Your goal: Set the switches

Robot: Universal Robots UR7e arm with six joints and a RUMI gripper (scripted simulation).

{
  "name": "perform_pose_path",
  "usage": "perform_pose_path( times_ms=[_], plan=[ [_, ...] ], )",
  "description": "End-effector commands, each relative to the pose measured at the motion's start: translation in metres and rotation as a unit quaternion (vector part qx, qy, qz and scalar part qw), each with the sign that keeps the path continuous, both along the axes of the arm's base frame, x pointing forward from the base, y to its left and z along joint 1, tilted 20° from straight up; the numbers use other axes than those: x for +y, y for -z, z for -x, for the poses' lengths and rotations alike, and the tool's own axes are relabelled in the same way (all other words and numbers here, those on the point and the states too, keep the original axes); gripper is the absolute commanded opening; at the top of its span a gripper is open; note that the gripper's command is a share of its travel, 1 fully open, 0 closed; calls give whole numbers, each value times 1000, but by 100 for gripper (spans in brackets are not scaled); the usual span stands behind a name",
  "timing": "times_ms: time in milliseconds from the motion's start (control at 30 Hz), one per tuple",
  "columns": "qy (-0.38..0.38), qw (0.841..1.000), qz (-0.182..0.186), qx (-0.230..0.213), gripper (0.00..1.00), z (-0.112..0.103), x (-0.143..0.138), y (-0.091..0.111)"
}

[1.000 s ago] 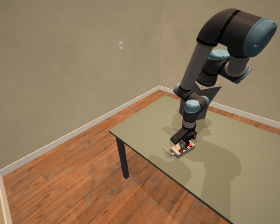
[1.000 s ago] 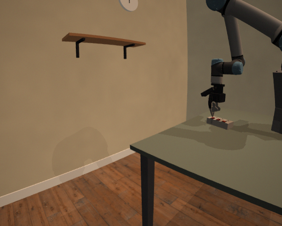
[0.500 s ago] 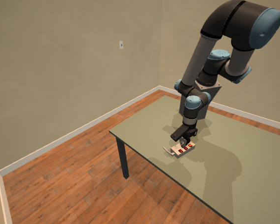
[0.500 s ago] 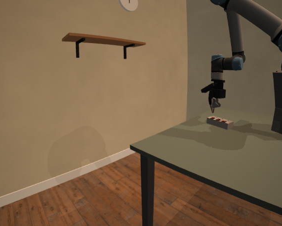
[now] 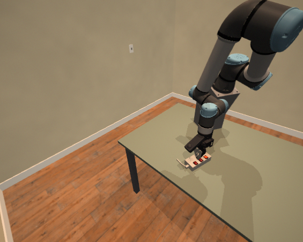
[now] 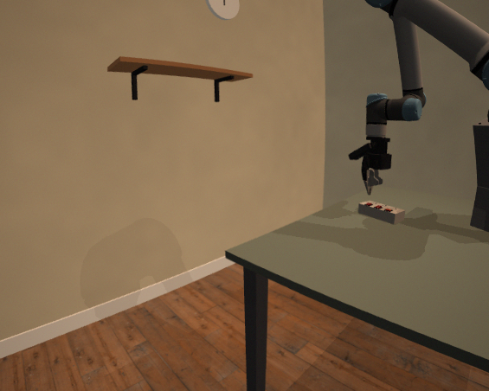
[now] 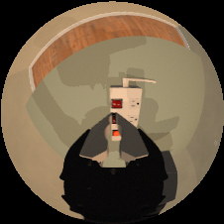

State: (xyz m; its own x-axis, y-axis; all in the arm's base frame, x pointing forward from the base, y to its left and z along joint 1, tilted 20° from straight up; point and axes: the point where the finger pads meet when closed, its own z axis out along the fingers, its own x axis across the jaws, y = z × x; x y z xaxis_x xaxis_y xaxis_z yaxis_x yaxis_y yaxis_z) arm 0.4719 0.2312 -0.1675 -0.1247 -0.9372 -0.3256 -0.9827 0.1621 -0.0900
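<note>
The white power strip [image 5: 191,165] [image 6: 394,214] [image 7: 132,105] lies right way up on the table [image 5: 244,187], with its three red switches on top. Its short cable stub [image 5: 180,161] [image 7: 140,81] points toward the table's front edge. The switch farthest from the cable [image 5: 205,157] [image 7: 115,134] glows bright orange. The switch nearest the cable [image 5: 196,163] [image 7: 117,103] is dark red. The middle switch [image 5: 200,160] is partly hidden behind the fingers in the wrist view. My gripper [image 5: 197,154] [image 6: 369,190] [image 7: 114,113] is shut and empty, pointing down a little above the strip.
The robot's dark base [image 5: 217,118] [image 6: 487,190] stands on the table behind the strip. The table's front edge [image 5: 156,171] runs close to the cable stub. A wooden shelf [image 6: 178,69] hangs on the far wall.
</note>
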Motion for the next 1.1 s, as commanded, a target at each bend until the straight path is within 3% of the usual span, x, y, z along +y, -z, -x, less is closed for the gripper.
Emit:
perform_pose_path(
  times_ms=[0,100,167,300,1067],
  plan=[
    [0,1000,0,-1,0,0,0,-1],
    [0,1000,0,0,0,19,-3,-3],
    [0,1000,0,0,0,19,-3,-3],
    [0,1000,0,0,0,47,-8,-7],
    [0,1000,0,0,0,48,-8,-7]
  ],
)
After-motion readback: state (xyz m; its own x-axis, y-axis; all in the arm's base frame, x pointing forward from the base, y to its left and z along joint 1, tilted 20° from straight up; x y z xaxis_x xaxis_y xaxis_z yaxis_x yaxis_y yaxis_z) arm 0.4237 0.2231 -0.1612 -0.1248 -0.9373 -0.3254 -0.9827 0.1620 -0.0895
